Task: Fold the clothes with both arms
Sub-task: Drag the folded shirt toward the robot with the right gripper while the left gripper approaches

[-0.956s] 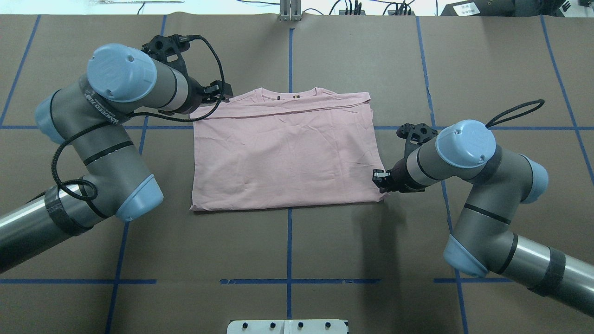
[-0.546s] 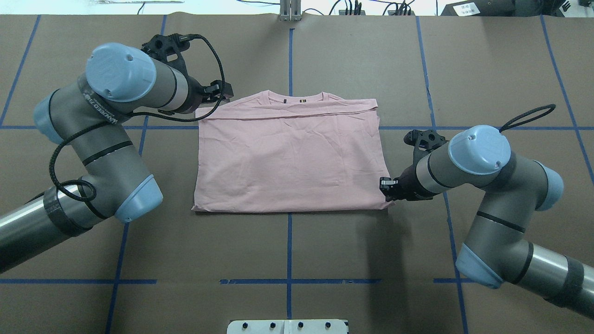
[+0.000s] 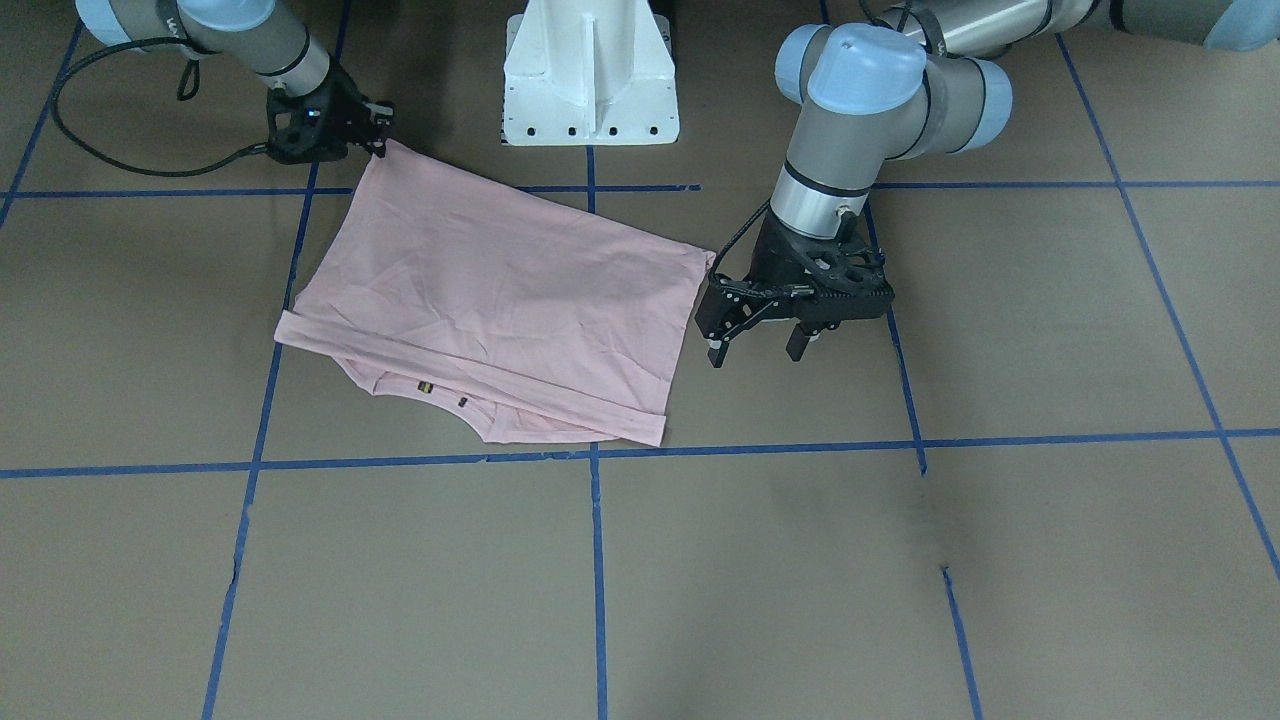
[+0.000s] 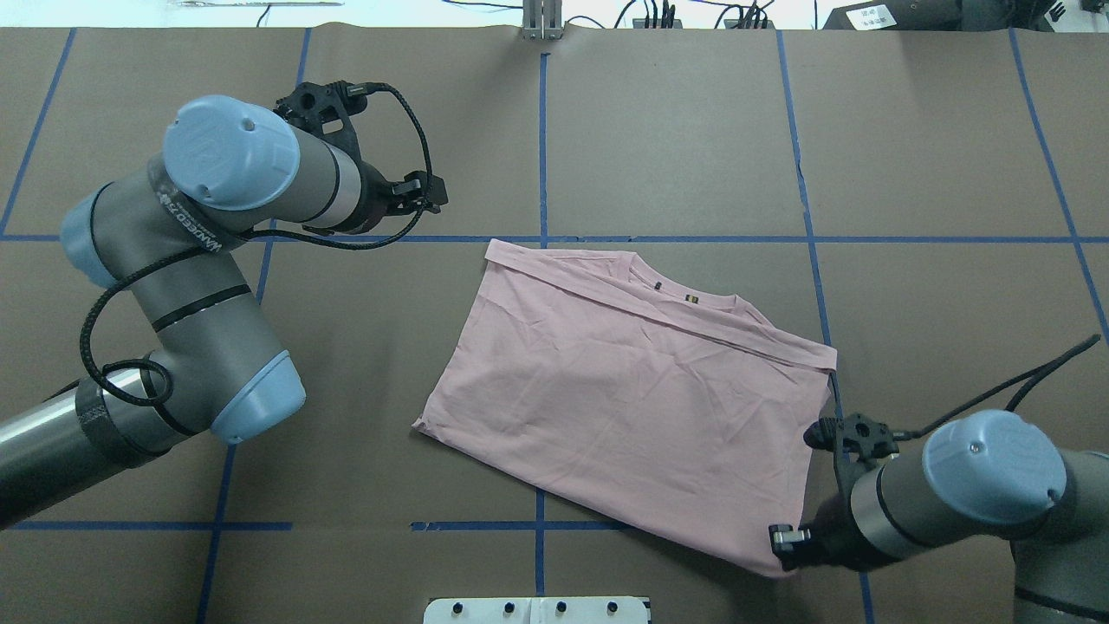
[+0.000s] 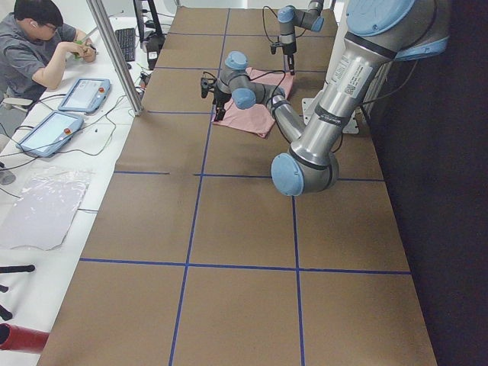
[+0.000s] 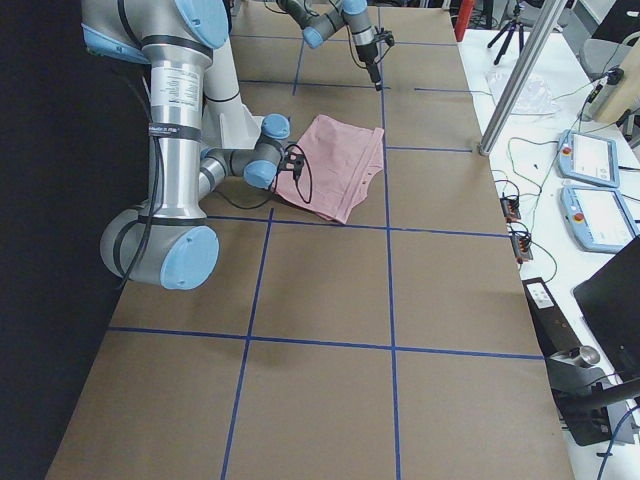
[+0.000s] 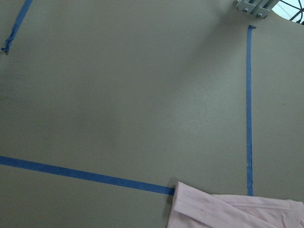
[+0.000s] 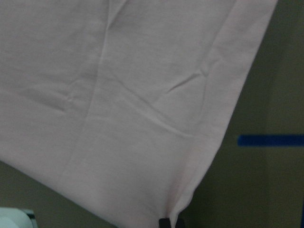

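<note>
The pale pink T-shirt (image 4: 624,390) lies folded and skewed on the brown table, plain side up, its collar (image 4: 684,295) toward the far right. My right gripper (image 4: 784,544) is shut on the shirt's near right corner; in the right wrist view the cloth (image 8: 142,95) fills the frame and gathers into the pinch at the bottom edge. In the front-facing view this gripper (image 3: 378,135) holds the same corner close to the base. My left gripper (image 3: 755,345) is open with nothing between its fingers, just off the shirt's (image 3: 490,300) far left corner. The print is hidden.
The white pedestal base (image 3: 590,80) stands at the near table edge, close to the held corner. Blue tape lines (image 4: 541,139) grid the table. A person (image 5: 38,53) sits at a side desk with tablets beyond the table's far edge.
My right gripper pulled its corner toward the base and to the right, swinging the shirt askew. My left gripper stayed open and now stands clear.
</note>
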Tool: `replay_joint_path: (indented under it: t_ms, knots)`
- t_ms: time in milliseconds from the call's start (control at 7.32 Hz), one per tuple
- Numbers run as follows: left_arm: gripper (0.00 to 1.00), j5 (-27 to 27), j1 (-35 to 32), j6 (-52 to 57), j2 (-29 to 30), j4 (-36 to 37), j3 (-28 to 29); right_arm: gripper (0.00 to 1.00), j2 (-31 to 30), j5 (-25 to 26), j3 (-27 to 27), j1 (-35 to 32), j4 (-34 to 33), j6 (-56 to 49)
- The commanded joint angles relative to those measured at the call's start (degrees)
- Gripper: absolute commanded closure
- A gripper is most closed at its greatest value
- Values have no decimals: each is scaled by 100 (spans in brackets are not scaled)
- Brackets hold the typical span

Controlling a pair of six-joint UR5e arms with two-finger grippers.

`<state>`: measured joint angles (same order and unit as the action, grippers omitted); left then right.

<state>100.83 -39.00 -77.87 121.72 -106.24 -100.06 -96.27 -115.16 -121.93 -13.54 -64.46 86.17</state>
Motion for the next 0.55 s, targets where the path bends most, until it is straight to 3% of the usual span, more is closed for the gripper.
replay_joint_path:
  t_ms: [0,137,410]
  knots:
    - [0,-2,111,0,-35,-2,-67,1,-68,160,-155,773,12,740]
    - [0,15,173,0,-35,-2,-119,0,-24,169,-216,774,21,795]
    - [0,42,794,-767,-52,547,-609,0,386,257,-217,-160,56,752]
